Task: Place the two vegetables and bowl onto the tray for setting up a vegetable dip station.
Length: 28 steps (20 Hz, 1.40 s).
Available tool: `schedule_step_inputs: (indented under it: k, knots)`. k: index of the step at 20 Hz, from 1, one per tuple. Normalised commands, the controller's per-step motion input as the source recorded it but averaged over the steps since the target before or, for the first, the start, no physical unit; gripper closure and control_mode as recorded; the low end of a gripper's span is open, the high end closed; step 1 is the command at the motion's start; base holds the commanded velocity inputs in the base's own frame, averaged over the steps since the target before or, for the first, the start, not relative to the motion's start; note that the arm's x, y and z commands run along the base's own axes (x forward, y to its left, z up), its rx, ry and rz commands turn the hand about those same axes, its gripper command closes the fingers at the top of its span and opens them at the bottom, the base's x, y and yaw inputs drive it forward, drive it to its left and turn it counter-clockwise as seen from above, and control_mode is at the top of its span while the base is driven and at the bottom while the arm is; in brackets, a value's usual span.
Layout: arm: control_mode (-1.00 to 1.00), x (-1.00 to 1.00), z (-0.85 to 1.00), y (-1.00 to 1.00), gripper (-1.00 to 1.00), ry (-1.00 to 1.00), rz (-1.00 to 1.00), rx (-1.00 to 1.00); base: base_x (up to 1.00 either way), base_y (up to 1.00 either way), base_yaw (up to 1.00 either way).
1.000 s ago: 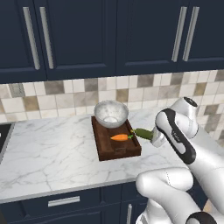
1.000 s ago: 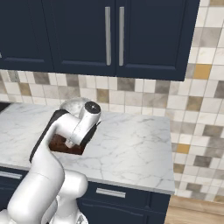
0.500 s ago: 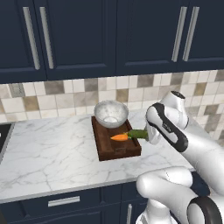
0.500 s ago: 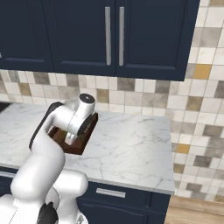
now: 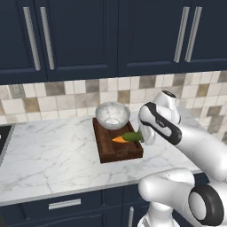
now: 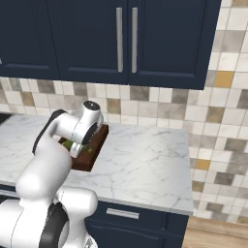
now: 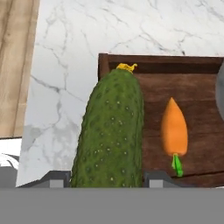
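The dark green cucumber [image 7: 111,135] is held lengthwise between my gripper's [image 7: 107,179] two fingertips [image 7: 54,178], so the gripper is shut on it. In the left base view the cucumber [image 5: 132,136] hangs over the right edge of the brown wooden tray [image 5: 111,153], with the gripper [image 5: 142,136] just right of it. The orange carrot [image 5: 119,139] lies on the tray beside the cucumber; in the hand view the carrot [image 7: 174,129] rests on the tray [image 7: 197,92]. The pale marbled bowl [image 5: 112,114] sits on the tray's far end. The right base view shows the tray [image 6: 94,147] partly behind my arm.
The tray stands on a white marble counter [image 5: 48,155] against a tiled backsplash [image 5: 66,95], under dark blue wall cabinets [image 5: 80,40]. A black stovetop edge [image 5: 2,137] is at the far left. Open counter [image 6: 145,164] lies right of the tray.
My arm has swung left and carried the cucumber from beside the tray's right edge to over it, next to the carrot. Bowl, carrot and tray have not moved.
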Motion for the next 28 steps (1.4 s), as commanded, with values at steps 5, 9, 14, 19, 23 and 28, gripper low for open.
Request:
schedule_step_inputs:
  k: [5,9,14,19,23,28]
  knots:
    - [-1.0,0.16,-0.2,0.25,1.0,0.0,0.09,0.0,0.0,0.0,0.0]
    - [-1.0,0.2,-0.2,0.21,1.0,0.0,0.0,0.0,0.0,0.0,0.0]
    - [-1.0,0.08,-0.2,0.17,1.0,0.01,0.0,0.0,0.0,0.0,0.0]
    - [-1.0,0.09,-0.26,0.14,1.0,0.07,0.0,0.0,0.0,0.0,0.0]
    - [-1.0,0.12,-0.25,0.06,1.0,0.1,0.0,0.0,0.0,0.0,0.0]
    - [-1.0,0.17,-0.2,0.02,1.0,0.09,0.0,0.0,0.0,0.0,0.0]
